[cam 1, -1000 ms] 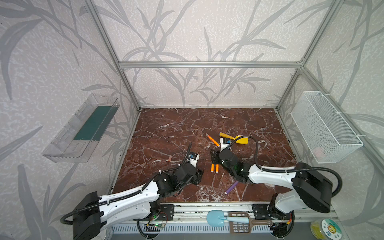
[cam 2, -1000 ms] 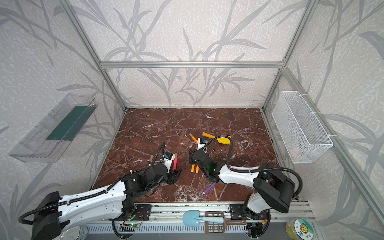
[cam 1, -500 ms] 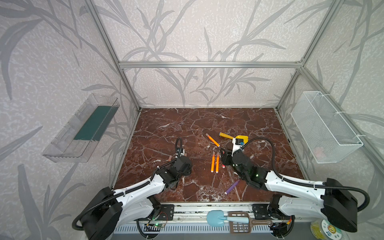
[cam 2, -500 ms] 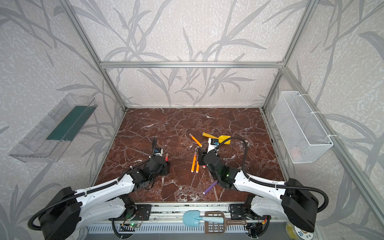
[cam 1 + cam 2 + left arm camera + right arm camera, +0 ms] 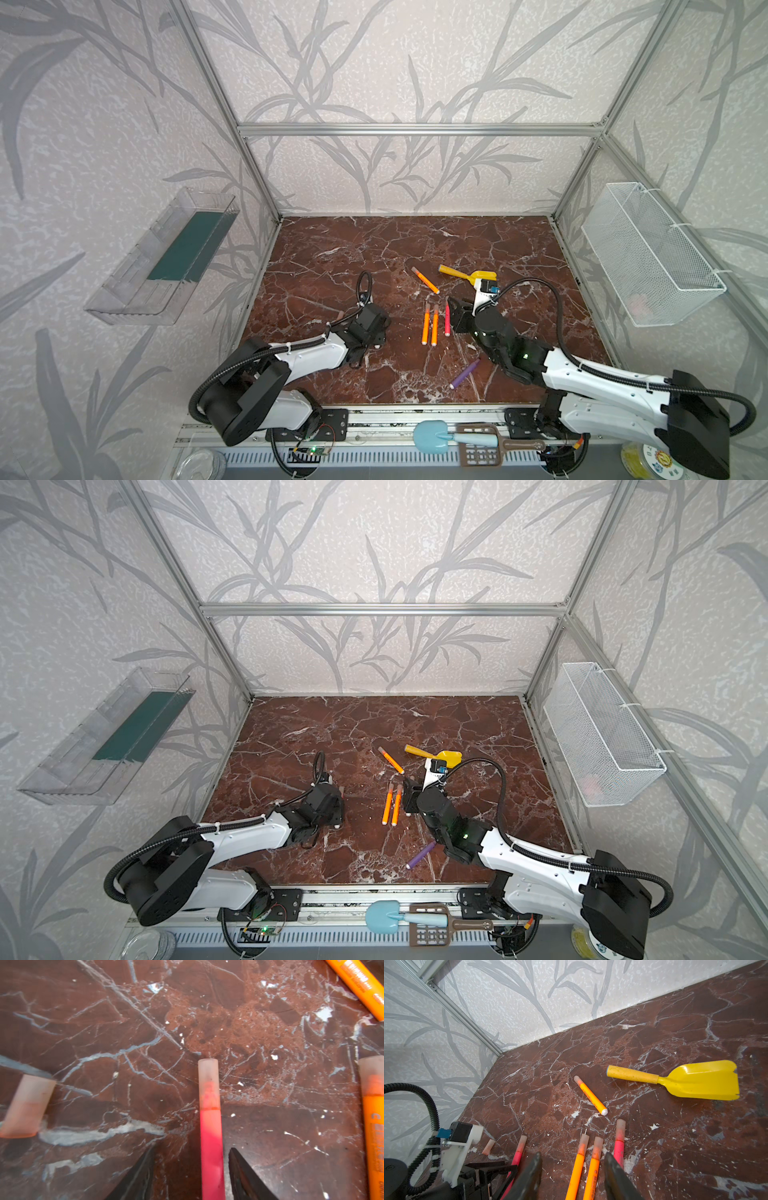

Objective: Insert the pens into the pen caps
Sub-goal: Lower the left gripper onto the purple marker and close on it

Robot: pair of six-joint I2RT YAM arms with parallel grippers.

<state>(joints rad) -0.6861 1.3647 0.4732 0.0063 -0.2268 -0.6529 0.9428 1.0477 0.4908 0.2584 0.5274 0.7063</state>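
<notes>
My left gripper (image 5: 192,1147) is open low over the table (image 5: 374,249), left of the pens (image 5: 374,328). A red-pink pen (image 5: 211,1147) with its cap (image 5: 208,1080) on lies between the jaws, with a gap on each side. A loose pen cap (image 5: 27,1105) lies beside it (image 5: 489,1146). My right gripper (image 5: 573,1154) is open over two capped orange pens (image 5: 577,1167) (image 5: 592,1167). Another capped red-pink pen (image 5: 619,1142) lies by one finger. In both top views these three form a row (image 5: 434,326) (image 5: 395,804). A third orange pen (image 5: 425,280) and a purple pen (image 5: 464,373) lie apart.
A yellow toy scoop (image 5: 469,274) lies behind the right gripper. A clear tray (image 5: 166,257) hangs on the left wall and a white wire basket (image 5: 652,257) on the right wall. Toy tools (image 5: 469,442) rest on the front rail.
Both grippers have drawn apart from the middle. The left one went left with its red-pink pen. The right one backed off to the right and its jaws widened.
</notes>
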